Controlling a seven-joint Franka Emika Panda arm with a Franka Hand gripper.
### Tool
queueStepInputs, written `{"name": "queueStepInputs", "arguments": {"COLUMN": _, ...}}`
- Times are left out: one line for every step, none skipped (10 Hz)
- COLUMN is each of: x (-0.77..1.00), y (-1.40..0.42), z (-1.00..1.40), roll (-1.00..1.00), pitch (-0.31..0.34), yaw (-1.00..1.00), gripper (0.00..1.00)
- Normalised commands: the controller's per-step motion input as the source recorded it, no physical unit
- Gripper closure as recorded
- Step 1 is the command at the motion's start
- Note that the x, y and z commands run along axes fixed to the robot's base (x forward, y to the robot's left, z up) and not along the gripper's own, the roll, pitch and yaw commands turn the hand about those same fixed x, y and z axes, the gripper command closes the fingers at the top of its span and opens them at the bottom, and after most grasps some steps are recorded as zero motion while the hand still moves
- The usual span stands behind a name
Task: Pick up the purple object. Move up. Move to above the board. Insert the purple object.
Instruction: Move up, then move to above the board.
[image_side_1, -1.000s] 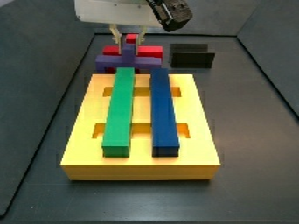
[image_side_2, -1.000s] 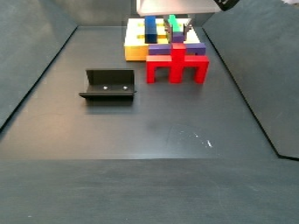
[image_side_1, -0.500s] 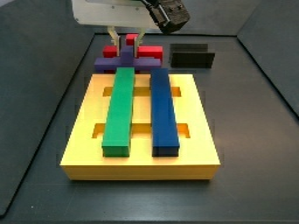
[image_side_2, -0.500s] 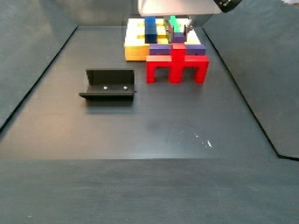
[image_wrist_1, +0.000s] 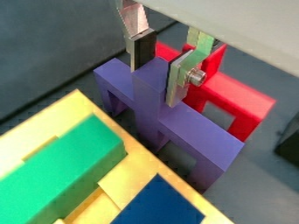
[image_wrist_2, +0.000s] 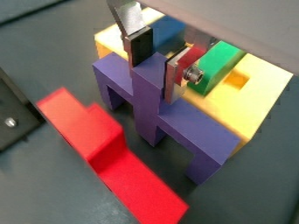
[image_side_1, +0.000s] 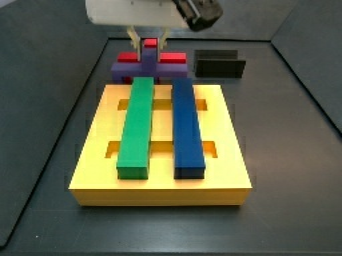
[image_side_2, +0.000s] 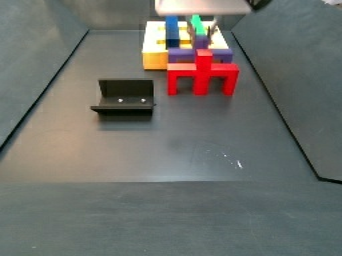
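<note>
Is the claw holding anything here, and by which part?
The claw straddles the purple object's central stem; it is clamped.

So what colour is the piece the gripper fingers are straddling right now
Purple. The gripper sits over the purple object, clearest in a wrist view.

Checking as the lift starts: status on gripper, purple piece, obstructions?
Gripper down over the purple cross-shaped bridge piece, fingers straddling its central stem; piece clamped. Piece just off the floor between the yellow slotted board and the red bridge piece, close by.
</note>
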Motion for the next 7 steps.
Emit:
{"name": "queueStepInputs", "arguments": {"x": -0.09, "y": -0.07, "z": 0.70, "roll": -0.01, "pitch": 0.033, "yaw": 0.00, "gripper": 1.00}}
{"name": "queueStepInputs", "arguments": {"x": -0.05, "y": -0.02, "z": 0.32, "roll": -0.04, "pitch": 0.011, "yaw": 0.00, "gripper": 1.00}}
{"name": "queueStepInputs", "arguments": {"x": 0.00, "y": 0.00, "z": 1.40, "roll": 0.00, "pitch": 0.000, "yaw": 0.00, "gripper": 1.00}}
{"name": "queueStepInputs", "arguments": {"x": -0.02, "y": 0.00, "z": 1.40, "roll": 0.00, "pitch": 0.039, "yaw": 0.00, "gripper": 1.00}}
{"name": "queueStepInputs", "arguments": {"x": -0.05, "y": 0.00, "z": 1.40, "roll": -0.02, "pitch": 0.048, "yaw": 0.00, "gripper": 1.00}}
{"name": "queueStepInputs", "arguments": {"x": 0.03, "y": 0.01, "z": 1.40, "roll": -0.06, "pitch": 0.030, "yaw": -0.01, "gripper": 1.00}}
{"name": "queueStepInputs", "arguments": {"x": 0.05, "y": 0.00, "z": 0.96, "roll": -0.05, "pitch": 0.066, "yaw": -0.01, "gripper": 1.00}}
